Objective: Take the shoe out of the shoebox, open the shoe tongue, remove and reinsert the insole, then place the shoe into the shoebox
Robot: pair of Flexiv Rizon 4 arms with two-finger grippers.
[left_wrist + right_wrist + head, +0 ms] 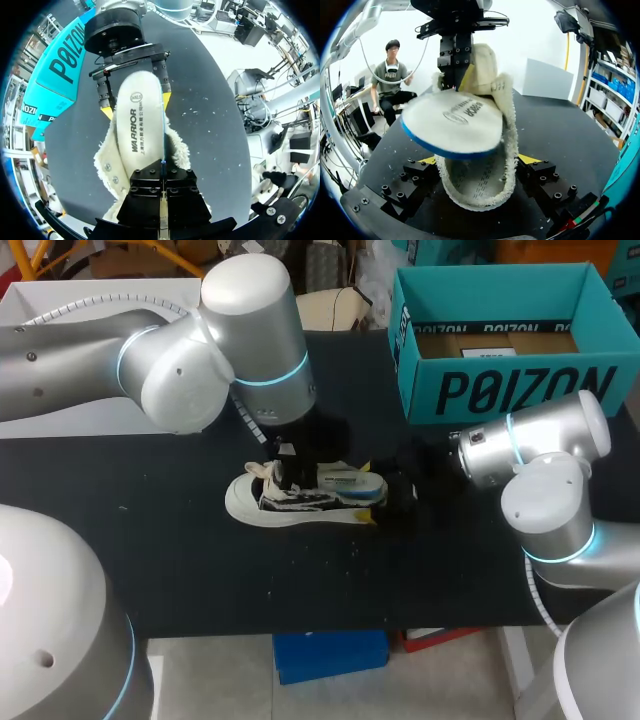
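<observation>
Shoebox [520, 390] stands open at the far right of the black table [150, 540], well apart from the work, with no shoe in it. Shoe [300, 502] lies on its sole mid-table, toe toward the left arm, its fleecy lining showing. Insole [140, 120], white with a blue edge, is tilted up over the shoe's opening, its heel end above the collar. Left gripper [163, 175] comes down from above, fingers pinched together on the insole's forward end. Right gripper [477, 161] braces the heel, yellow tips pressed on either side. Risks as I judge them: the pinch covers only a thin edge, so the insole could slip or fold if it drags on the fleece. If the heel clamp is loose, the whole shoe may lift or skid with it.
</observation>
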